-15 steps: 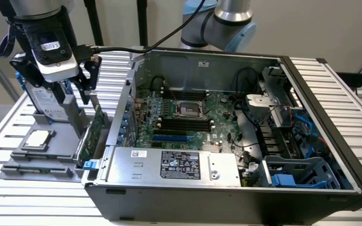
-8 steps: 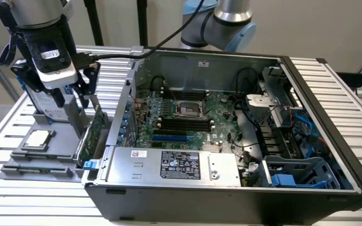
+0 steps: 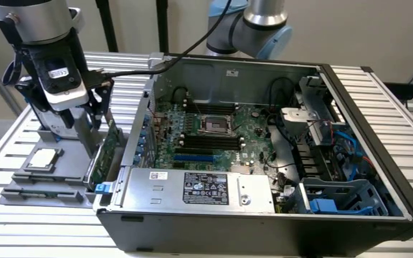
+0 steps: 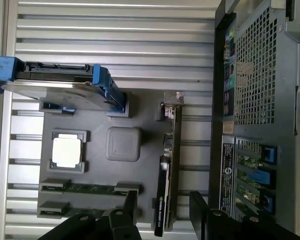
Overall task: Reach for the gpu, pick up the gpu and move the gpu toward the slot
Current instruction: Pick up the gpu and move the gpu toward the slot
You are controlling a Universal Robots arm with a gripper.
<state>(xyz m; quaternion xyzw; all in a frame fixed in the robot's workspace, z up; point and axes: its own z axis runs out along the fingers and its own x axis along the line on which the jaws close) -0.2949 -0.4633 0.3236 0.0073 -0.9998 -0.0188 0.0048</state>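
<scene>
The gpu (image 4: 168,165) stands on edge in the grey parts holder (image 4: 145,125), dark and blade-like, its silver bracket (image 4: 173,100) at one end. In the exterior view the gpu (image 3: 106,153) is a green card just outside the case's wall, on the exterior view's left. My gripper (image 4: 164,212) is open, one dark finger on each side of the card's end, with gaps to both faces. From the exterior view the gripper (image 3: 90,141) hangs just above the card. The blue slot (image 3: 192,159) lies on the motherboard inside the case.
The holder also carries a silver hard drive in a blue frame (image 4: 60,82), a square CPU chip (image 4: 66,151) and memory sticks (image 4: 90,189). The open computer case (image 3: 264,215) stands close beside the card, its rear panel (image 4: 255,75) near my finger. Slatted aluminium table (image 3: 378,91) all around.
</scene>
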